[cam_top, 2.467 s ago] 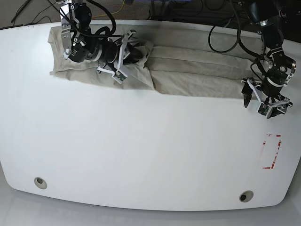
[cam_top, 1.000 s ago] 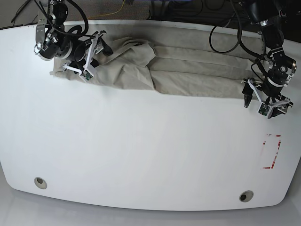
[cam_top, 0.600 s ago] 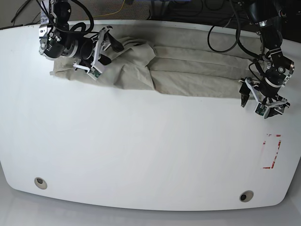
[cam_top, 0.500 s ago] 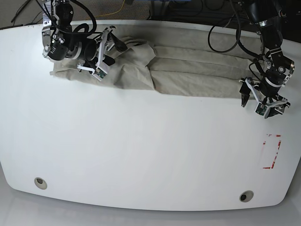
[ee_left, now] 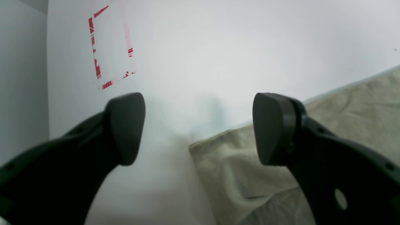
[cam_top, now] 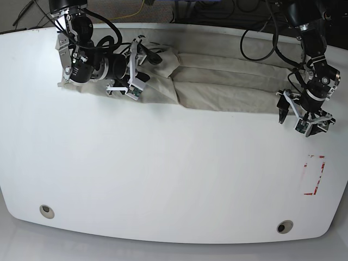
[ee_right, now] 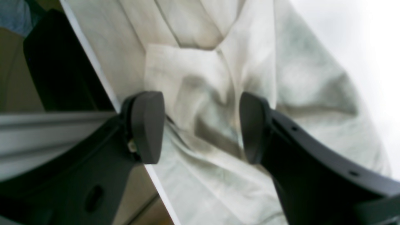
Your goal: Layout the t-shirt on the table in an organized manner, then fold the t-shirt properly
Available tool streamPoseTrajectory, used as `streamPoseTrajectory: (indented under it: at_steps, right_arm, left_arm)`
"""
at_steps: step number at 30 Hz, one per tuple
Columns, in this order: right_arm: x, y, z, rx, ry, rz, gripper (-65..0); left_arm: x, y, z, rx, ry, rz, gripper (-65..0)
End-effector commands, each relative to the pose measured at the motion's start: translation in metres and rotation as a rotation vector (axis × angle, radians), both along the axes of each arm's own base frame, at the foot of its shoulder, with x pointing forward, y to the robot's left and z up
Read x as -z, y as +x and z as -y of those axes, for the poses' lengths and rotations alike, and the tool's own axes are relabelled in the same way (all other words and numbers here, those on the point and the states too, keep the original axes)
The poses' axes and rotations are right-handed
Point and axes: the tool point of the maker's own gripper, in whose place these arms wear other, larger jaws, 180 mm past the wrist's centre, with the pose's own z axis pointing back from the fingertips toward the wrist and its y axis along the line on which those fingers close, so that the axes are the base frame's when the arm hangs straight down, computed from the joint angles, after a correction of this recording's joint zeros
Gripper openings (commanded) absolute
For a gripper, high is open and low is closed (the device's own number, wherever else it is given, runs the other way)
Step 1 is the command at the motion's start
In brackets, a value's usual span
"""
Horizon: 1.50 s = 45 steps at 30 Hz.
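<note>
Laying-out is the step in hand, and it is far from done: the t-shirt (cam_top: 217, 81) lies as a long, rumpled band along the far edge of the bench (cam_top: 163, 179), bunched into thick folds at the end under my right arm and trailing flatter toward my left.

My right tool (ee_right: 200, 128) hangs over that bunched end with its jaws parted, a creased ridge of fabric showing between the pads (ee_right: 148, 125); nothing is pinched, and I cannot tell whether the pads touch the cloth. My left tool (ee_left: 200, 128) stands wide open well above the other end, one corner of the cloth showing between its fingers, bare bench beyond and the red tape rectangle (ee_left: 111, 47) farther off.

To my judgement, the next move calls for both tools to come down and close on a single layer each, my left on that corner, my right on an edge rather than the heap, and then to draw the shirt toward the middle of the bench. Grabbing several layers would only drag the bundle.
</note>
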Motion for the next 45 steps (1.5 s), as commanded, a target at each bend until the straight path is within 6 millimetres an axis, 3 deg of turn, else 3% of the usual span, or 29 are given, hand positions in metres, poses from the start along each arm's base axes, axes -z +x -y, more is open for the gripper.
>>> streamPoseTrajectory:
  at_steps: [1, 19, 45]
  right_arm:
    - [-0.001, -0.001, 0.001, -0.037, -0.003, 0.004, -28.0]
    - [0.011, -0.021, 0.007, -0.105, -0.053, -0.044, -28.2]
    - [0.013, -0.019, 0.027, -0.115, -0.112, -0.041, -28.3]
  left_arm:
    - [-0.017, 0.007, -0.004, 0.001, 0.006, 0.053, -13.8]
    - [-0.016, 0.007, -0.005, 0.000, 0.007, 0.052, -13.8]
    - [-0.016, 0.007, -0.006, -0.001, 0.009, 0.052, -13.8]
